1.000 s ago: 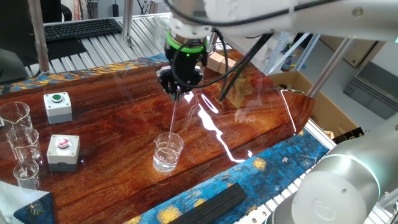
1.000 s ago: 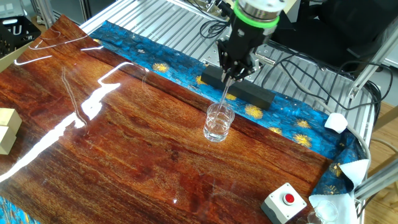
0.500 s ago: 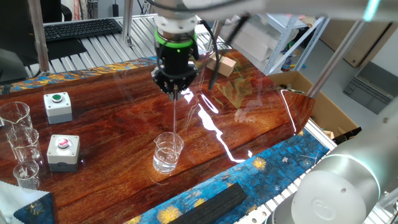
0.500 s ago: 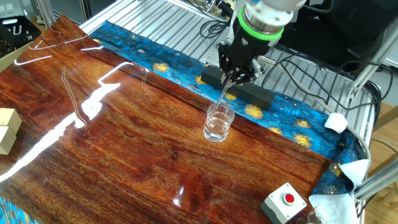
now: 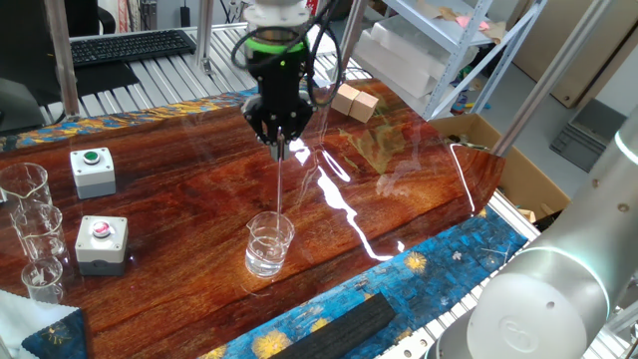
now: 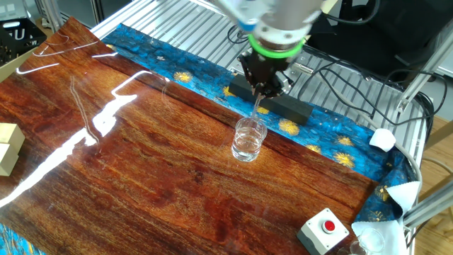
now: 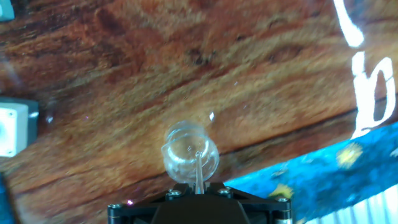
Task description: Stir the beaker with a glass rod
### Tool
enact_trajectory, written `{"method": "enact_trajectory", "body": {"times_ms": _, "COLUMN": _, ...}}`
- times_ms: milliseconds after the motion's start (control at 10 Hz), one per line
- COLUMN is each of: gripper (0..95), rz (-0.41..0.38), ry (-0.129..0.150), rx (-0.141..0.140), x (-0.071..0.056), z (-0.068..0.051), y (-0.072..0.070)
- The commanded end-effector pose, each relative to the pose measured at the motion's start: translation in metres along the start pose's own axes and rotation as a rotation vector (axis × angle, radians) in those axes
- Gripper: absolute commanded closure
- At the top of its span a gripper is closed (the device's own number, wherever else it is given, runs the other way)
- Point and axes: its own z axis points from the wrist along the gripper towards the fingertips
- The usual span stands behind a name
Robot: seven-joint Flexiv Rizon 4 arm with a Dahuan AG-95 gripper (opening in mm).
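Gripping the glass rod (image 5: 279, 184), gripper (image 5: 279, 146) clamped, all three views show rod tip inside the beaker (image 7: 189, 155)

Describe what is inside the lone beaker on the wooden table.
The lower end of the glass rod dips inside the beaker, held from above by the gripper. Whether the beaker holds liquid cannot be seen.

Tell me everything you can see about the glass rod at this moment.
The glass rod is a very thin, straight, clear stick. The tool grips its top end, and it hangs almost upright. Its lower end reaches into the beaker, which stands on the wooden table. Whether the tip touches the beaker's bottom cannot be told.
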Motion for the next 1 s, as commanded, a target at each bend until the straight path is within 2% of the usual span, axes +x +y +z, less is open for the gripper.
{"method": "enact_trajectory", "body": {"times_ms": 100, "gripper": 95.0, "rz": 0.067, "ry": -0.057, "rx": -0.100, "x": 0.0012, "z": 0.0005, "y": -0.0001}}
{"method": "enact_trajectory", "body": {"times_ms": 300, "gripper": 95.0, "rz": 0.082, "ry": -0.114, "rx": -0.104, "x": 0.0011, "z": 0.0003, "y": -0.0001}}
{"method": "enact_trajectory", "body": {"times_ms": 400, "gripper": 95.0, "rz": 0.073, "ry": -0.169, "rx": -0.071, "x": 0.0008, "z": 0.0000, "y": -0.0002}}
{"method": "enact_trajectory", "body": {"times_ms": 500, "gripper": 95.0, "rz": 0.055, "ry": -0.230, "rx": -0.024, "x": 0.0008, "z": -0.0001, "y": -0.0002}}
{"method": "enact_trajectory", "body": {"times_ms": 600, "gripper": 95.0, "rz": 0.047, "ry": -0.251, "rx": -0.012, "x": 0.0008, "z": -0.0001, "y": -0.0002}}
{"method": "enact_trajectory", "body": {"times_ms": 700, "gripper": 95.0, "rz": 0.011, "ry": -0.282, "rx": 0.038, "x": 0.0008, "z": -0.0001, "y": -0.0002}}
{"method": "enact_trajectory", "body": {"times_ms": 800, "gripper": 95.0, "rz": -0.014, "ry": -0.291, "rx": 0.084, "x": 0.0008, "z": -0.0001, "y": -0.0002}}
{"method": "enact_trajectory", "body": {"times_ms": 900, "gripper": 95.0, "rz": -0.029, "ry": -0.296, "rx": 0.118, "x": 0.0009, "z": 0.0000, "y": -0.0002}}
{"method": "enact_trajectory", "body": {"times_ms": 1000, "gripper": 95.0, "rz": -0.043, "ry": -0.285, "rx": 0.136, "x": 0.0009, "z": 0.0000, "y": -0.0002}}
